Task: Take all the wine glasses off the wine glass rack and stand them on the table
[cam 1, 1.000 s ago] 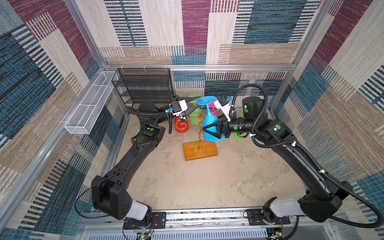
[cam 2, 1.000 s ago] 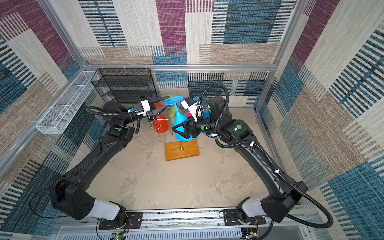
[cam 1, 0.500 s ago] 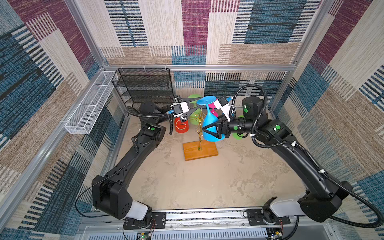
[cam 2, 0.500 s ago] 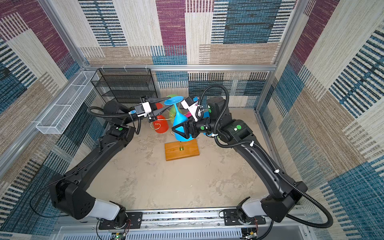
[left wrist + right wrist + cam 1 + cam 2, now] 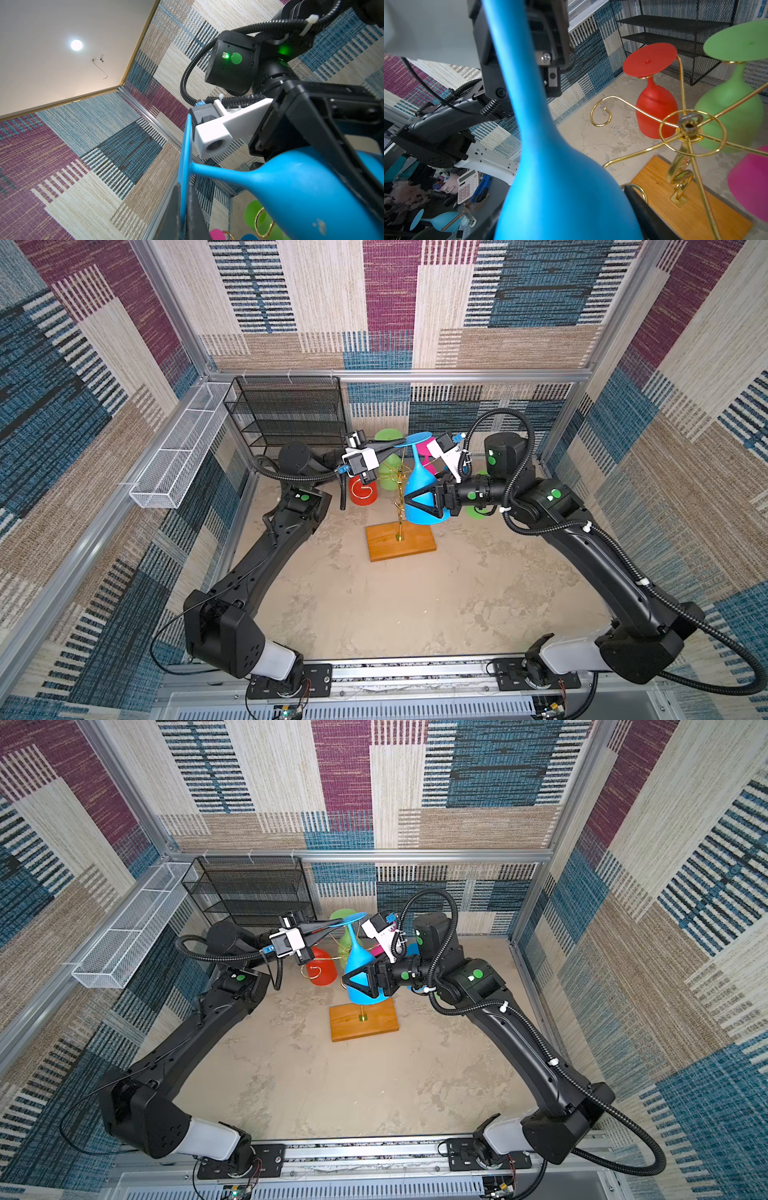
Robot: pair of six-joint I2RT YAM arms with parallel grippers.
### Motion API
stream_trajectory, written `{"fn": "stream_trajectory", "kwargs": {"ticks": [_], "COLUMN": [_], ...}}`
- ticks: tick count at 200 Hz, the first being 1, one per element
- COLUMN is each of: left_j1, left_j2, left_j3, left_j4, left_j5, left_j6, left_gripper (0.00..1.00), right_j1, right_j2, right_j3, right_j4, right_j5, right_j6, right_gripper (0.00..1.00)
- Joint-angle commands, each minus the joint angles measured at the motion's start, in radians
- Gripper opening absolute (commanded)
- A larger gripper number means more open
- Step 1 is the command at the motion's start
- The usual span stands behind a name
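Open table (image 5: 415, 605) is left in front of the wine glass rack (image 5: 401, 541), with a black shelf (image 5: 291, 414) close behind. The blue wine glass (image 5: 415, 485) is held upside down just beside the rack's post, seemingly freed from its curled arm; only carrying away seems left. Its bowl is clasped widely by the right end effector (image 5: 417, 502), its foot pinched by the left end effector (image 5: 392, 443)

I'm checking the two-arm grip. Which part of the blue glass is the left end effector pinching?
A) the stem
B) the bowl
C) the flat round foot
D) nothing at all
C: in the left wrist view the left end effector is closed on the thin edge of the flat foot of the blue glass.
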Motion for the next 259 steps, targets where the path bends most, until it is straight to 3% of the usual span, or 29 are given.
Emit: {"fn": "stream_trajectory", "kwargs": {"ticks": [1, 38, 60, 107, 148, 196, 259], "left_j1": [-0.006, -0.006, -0.006, -0.005, -0.005, -0.005, -0.005], "left_j2": [-0.012, -0.031, -0.050, -0.149, -0.241, -0.289, -0.298], "left_j3": [-0.001, -0.028, -0.063, -0.129, -0.190, -0.228, -0.235], "left_j4": [0.028, 0.037, 0.045, -0.152, -0.295, -0.334, -0.354], "left_j5": [-0.017, -0.047, -0.095, -0.311, -0.510, -0.567, -0.556], "left_j6": [-0.035, -0.066, -0.102, -0.286, -0.460, -0.570, -0.605], "left_gripper": [0.00, 0.00, 0.00, 0.00, 0.00, 0.00, 0.00], "right_j1": [0.002, 0.002, 0.001, -0.013, -0.035, -0.037, -0.035], "right_j2": [-0.005, -0.056, -0.112, -0.257, -0.358, -0.401, -0.296], "right_j3": [0.004, -0.006, -0.019, -0.040, -0.108, -0.191, -0.207], "right_j4": [0.034, 0.105, 0.194, 0.315, 0.348, 0.359, 0.377], "right_j5": [0.028, 0.043, 0.076, 0.251, 0.367, 0.403, 0.389], "right_j6": [-0.002, 0.021, 0.051, 0.061, 0.073, 0.078, 0.101], "right_gripper": [0.55, 0.90, 1.00, 1.00, 0.87, 0.76, 0.66]}}
